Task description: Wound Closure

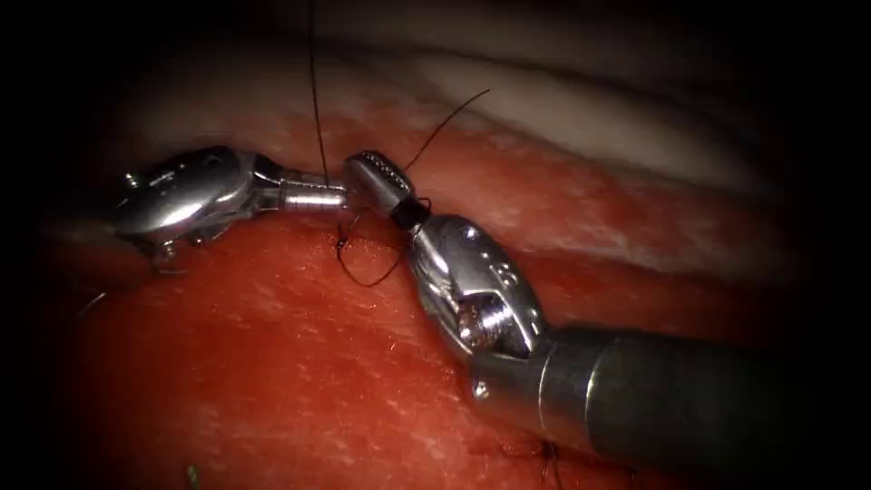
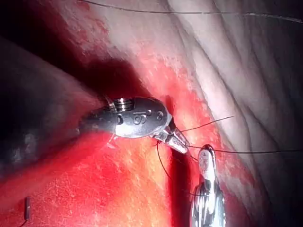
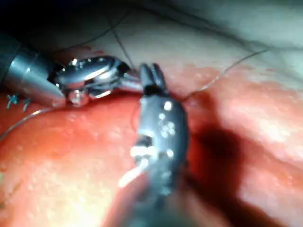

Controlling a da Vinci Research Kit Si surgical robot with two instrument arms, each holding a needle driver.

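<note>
Right tool (image 1: 386,181), nearest, has its jaws closed on the thread (image 1: 315,100) above the cut (image 1: 544,245). Left tool (image 1: 318,195) meets it tip to tip, jaws closed on the same thread where it leaves the tissue (image 1: 272,363). Needle: cannot tell where.

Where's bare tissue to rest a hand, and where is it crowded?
Free: the red tissue below the left hand and left of the right hand and its shaft; also the pale band upper right. Crowded: where both hands meet over the thread loop; left hand seems shut on thread.
</note>
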